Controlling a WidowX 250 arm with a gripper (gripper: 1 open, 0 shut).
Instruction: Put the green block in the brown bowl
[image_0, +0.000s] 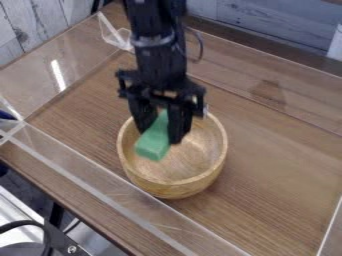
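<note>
The black claw is clamped on the small bright-green rectangular block, tilted within the round light-brown wooden bowl's outline.

The brown bowl looks like wood, light in tone and smooth inside, with a soft sheen along its rim. The green block reads as matt and smooth. The surface is wood with fine grain and a low satin sheen, and clear, glossy plastic-looking strips catch pale streaks of light near its edge. The arm is dark and mostly matt; whether it is plastic or metal is hard to tell.
</note>
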